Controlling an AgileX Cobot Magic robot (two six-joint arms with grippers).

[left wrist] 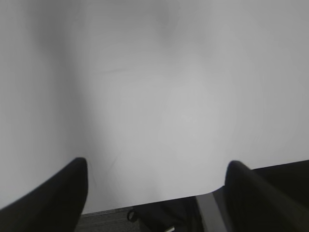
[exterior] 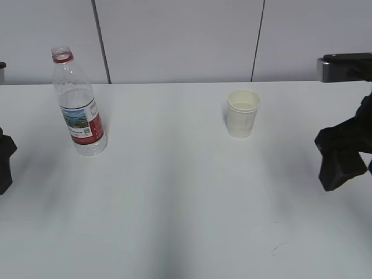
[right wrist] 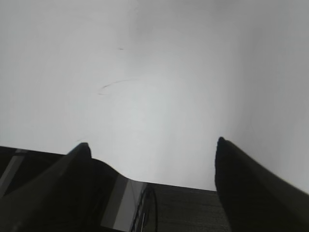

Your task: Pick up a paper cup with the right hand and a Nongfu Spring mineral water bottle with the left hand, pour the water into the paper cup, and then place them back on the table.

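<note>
The Nongfu Spring bottle (exterior: 78, 104) stands upright on the white table (exterior: 174, 192) at the left rear, uncapped, with a red neck ring and red-and-white label. The cream paper cup (exterior: 242, 113) stands upright right of centre. My left gripper (left wrist: 157, 166) is open and empty over bare table near its front edge; only a black part of it shows at the far left edge of the exterior view (exterior: 4, 160), well left of the bottle. My right gripper (right wrist: 152, 145) is open and empty, far right in the exterior view (exterior: 342, 154), away from the cup.
A small dark scuff mark (exterior: 278, 248) lies on the table at the front right; it also shows in the right wrist view (right wrist: 116, 84). A grey panelled wall (exterior: 174, 35) runs behind the table. The table's front edge (left wrist: 159, 199) lies under both grippers.
</note>
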